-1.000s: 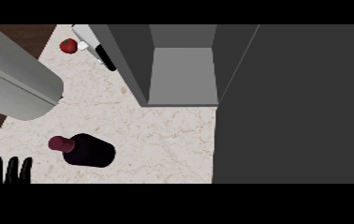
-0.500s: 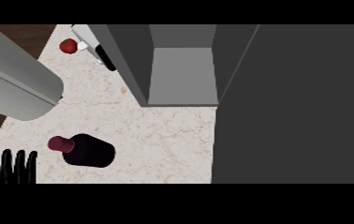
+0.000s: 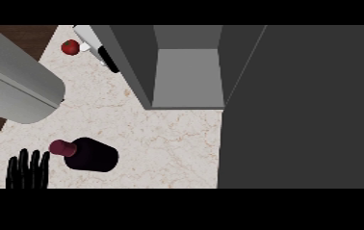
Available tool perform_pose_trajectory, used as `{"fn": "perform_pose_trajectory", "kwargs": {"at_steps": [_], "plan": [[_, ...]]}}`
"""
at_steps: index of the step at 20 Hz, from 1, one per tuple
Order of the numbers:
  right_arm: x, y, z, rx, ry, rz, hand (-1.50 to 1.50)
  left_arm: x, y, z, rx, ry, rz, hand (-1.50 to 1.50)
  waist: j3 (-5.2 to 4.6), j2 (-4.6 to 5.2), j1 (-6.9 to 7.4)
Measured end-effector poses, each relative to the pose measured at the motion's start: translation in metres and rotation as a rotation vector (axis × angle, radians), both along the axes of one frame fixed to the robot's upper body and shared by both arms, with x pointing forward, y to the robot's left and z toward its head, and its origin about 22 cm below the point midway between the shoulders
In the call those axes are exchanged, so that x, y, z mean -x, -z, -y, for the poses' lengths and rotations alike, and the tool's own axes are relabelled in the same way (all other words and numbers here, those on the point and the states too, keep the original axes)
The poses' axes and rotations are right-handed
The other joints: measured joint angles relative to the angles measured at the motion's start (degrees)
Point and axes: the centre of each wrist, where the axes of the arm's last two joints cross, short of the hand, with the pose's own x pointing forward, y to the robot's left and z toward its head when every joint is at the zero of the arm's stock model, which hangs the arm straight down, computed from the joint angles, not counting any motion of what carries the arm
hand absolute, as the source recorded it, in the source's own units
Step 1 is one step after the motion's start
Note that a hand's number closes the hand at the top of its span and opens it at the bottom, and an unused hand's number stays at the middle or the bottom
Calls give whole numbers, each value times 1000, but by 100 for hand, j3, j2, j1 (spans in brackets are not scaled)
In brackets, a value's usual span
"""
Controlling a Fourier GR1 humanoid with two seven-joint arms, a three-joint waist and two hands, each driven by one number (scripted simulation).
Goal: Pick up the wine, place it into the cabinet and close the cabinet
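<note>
Wine bottle (image 3: 86, 154) stands on the counter (image 3: 171, 142), apparently upright, just right of the left hand (image 3: 27, 169), whose fingers are straight and empty; no right hand shows.

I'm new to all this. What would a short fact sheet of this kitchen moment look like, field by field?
Wine bottle: dark, with a red cap, standing on the counter, not held
Cabinet: open, grey inside, nothing visible in it
Cabinet door: swung open, filling the view's right side
Left hand: at the lower left edge, fingers straight, beside the bottle
Right hand: not in view
Red object: small, far left corner, too small to name
Counter: pale speckled stone
</note>
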Motion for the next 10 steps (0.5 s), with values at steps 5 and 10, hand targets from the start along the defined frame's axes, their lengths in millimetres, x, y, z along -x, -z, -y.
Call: {"fn": "perform_pose_trajectory", "kwargs": {"at_steps": [5,10], "plan": [[0,-1,0,4,-1,-9,-150,-4,21,3,13,11,0,-150,0,-1,-4],[-1,-4,-1,-5,0,-9,-150,-14,27,2,13,16,0,-150,0,1,2]]}}
